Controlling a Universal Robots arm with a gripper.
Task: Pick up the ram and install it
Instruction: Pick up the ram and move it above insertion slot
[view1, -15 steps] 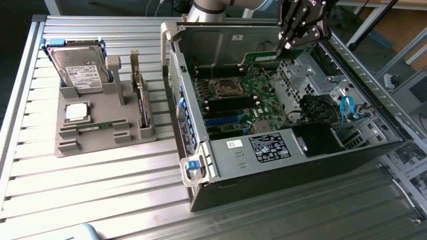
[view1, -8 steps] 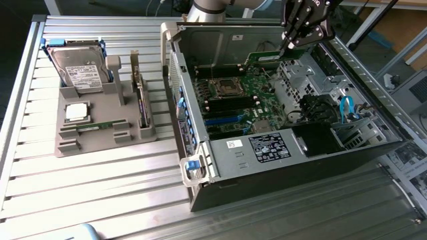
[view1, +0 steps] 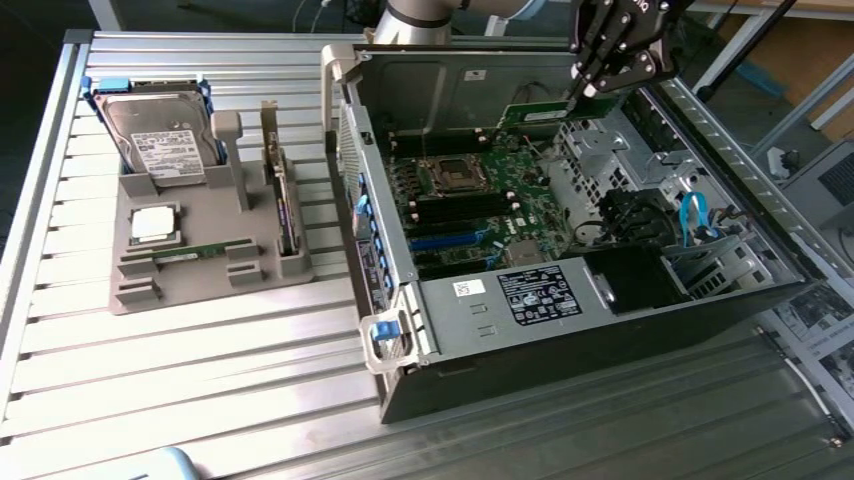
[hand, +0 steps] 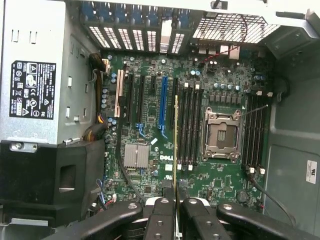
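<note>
Right now my jaws are pinched narrow on the ram (view1: 554, 113), covering its upper edge, and I hold it over the motherboard (hand: 150, 175) inside the open computer case (view1: 441, 310), near the case's far wall. From my wrist the stick shows edge-on as a thin line beside the black memory slots (hand: 190, 125), so its chips and label are hidden, and I cannot tell how close its lower edge is to the board. The case stands on the slatted tabletop (view1: 200, 380).
</note>
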